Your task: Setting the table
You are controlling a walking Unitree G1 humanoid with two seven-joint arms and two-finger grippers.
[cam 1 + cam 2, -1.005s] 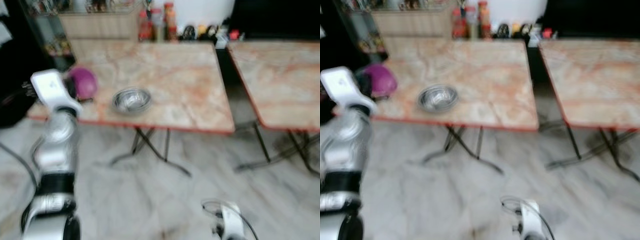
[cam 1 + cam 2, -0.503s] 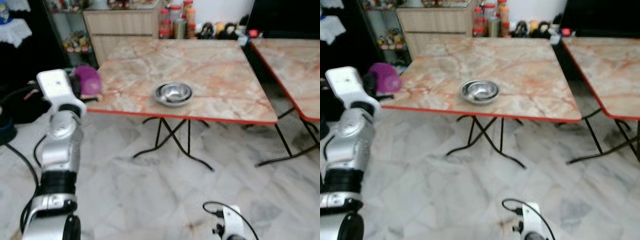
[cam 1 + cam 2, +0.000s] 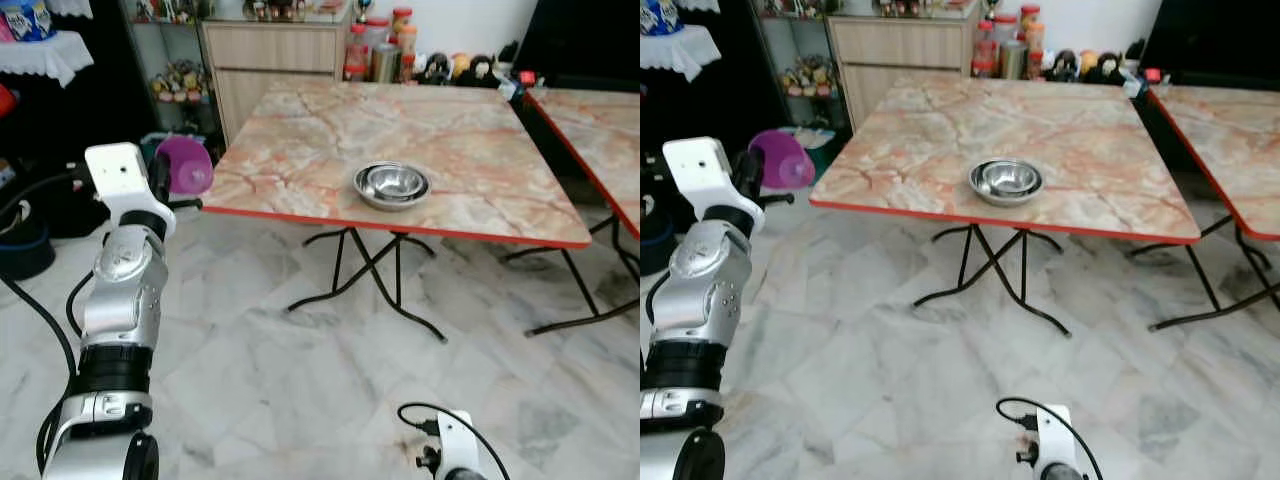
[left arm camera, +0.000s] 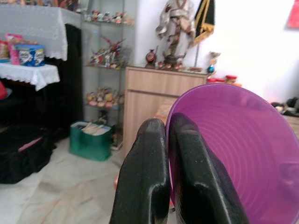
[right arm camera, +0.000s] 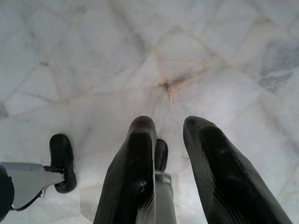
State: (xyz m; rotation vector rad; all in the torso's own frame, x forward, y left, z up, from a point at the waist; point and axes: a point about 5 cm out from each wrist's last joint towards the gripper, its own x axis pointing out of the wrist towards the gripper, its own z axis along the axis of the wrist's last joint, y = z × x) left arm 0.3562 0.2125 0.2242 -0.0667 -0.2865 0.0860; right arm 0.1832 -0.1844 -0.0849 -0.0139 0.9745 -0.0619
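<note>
Nearest to me, my right claw (image 5: 170,154) hangs idle low over the marble floor (image 3: 300,380), its two black fingers a little apart with nothing between them.

My left arm is raised on the left, and the left claw (image 4: 170,163) has its fingers pressed on the rim of a purple bowl (image 4: 233,149), one finger inside the rim and one outside (the wrist view shows this best). From the head cameras the purple bowl sits tilted, its open mouth turned sideways, held in the air just off the near left corner of the table (image 3: 300,150) and not touching it.

The table has a pinkish marbled top with a red edge and stands on black folding legs. On it, towards the near edge and about midway between left and right, sits a steel bowl (image 3: 393,184); I think a second one is nested inside, but I cannot say for certain. It is well apart from the purple bowl.

A second table (image 3: 600,130) of the same kind stands to the right, with a narrow gap between the two.

Beyond the table's far edge I see a row of jars and bottles (image 3: 378,55) against the wall, beside a wooden cabinet (image 3: 275,65). Further left are glass shelves with figurines (image 3: 180,80).
</note>
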